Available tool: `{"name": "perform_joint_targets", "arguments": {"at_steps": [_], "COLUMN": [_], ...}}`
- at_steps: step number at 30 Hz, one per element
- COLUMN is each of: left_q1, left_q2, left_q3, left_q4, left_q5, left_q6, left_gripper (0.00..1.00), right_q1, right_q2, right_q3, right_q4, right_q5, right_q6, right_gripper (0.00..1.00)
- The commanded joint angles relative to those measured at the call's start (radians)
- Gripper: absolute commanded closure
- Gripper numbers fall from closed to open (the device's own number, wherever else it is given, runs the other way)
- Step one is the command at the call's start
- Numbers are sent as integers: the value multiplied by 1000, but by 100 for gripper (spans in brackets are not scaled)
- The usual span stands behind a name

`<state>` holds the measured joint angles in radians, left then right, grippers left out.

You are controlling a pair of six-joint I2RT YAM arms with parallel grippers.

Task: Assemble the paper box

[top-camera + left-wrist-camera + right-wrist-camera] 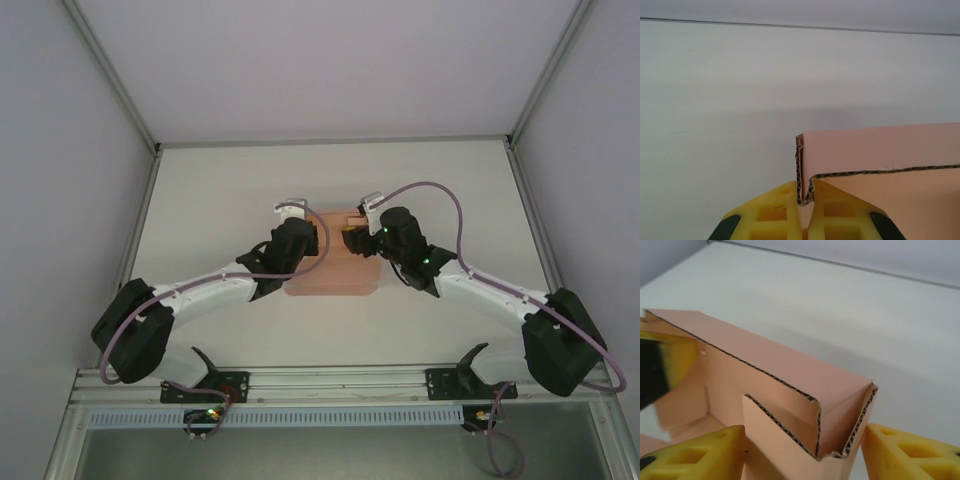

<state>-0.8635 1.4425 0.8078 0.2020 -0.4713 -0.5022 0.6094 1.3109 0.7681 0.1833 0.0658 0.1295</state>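
two grippers flank the paper box (335, 275), central on the table (200, 180), its far wall running left to right: left gripper (805, 197) pinches its left corner; right gripper (804, 440) straddles the right corner, jaws spread.

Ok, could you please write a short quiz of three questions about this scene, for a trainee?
1. True or false: the paper box lies as a completely flat sheet, with no wall folded up.
2. What do the left jaws hold? A) the paper box, B) a purple cable, C) nothing.
3. Fill in: the right jaws stand ____ around the box corner.

Key
1. False: walls already stand up.
2. A: they pinch the edge of a wall.
3. Open, one on each side of the corner.
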Motion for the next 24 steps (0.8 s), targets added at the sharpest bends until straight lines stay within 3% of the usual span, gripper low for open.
{"name": "perform_joint_targets", "arguments": {"at_steps": [1,7,13,21,22,24], "left_q1": [-4,-2,-2,1,1,1], "left_q2": [-25,-49,-57,-55,-54,-56], "left_q3": [13,-8,-13,-16,-16,-18], "left_q4": [23,51,34,36,38,40], "left_q5": [31,39,-5,-5,-1,8], "left_q6": [1,30,45,50,48,50], "left_gripper": [100,100,100,100,100,100], "right_q1": [-19,-73,-95,-96,-96,-97], "right_q2": [-50,-61,-94,-162,-177,-201], "right_q3": [2,2,-16,-39,-48,-65], "right_q4": [-16,-158,-179,-145,-143,-150], "right_q5": [-106,-162,-283,-431,-446,-437], "right_q6": [-1,8,-4,14,15,12], "right_gripper": [37,36,31,8,1,0]}}
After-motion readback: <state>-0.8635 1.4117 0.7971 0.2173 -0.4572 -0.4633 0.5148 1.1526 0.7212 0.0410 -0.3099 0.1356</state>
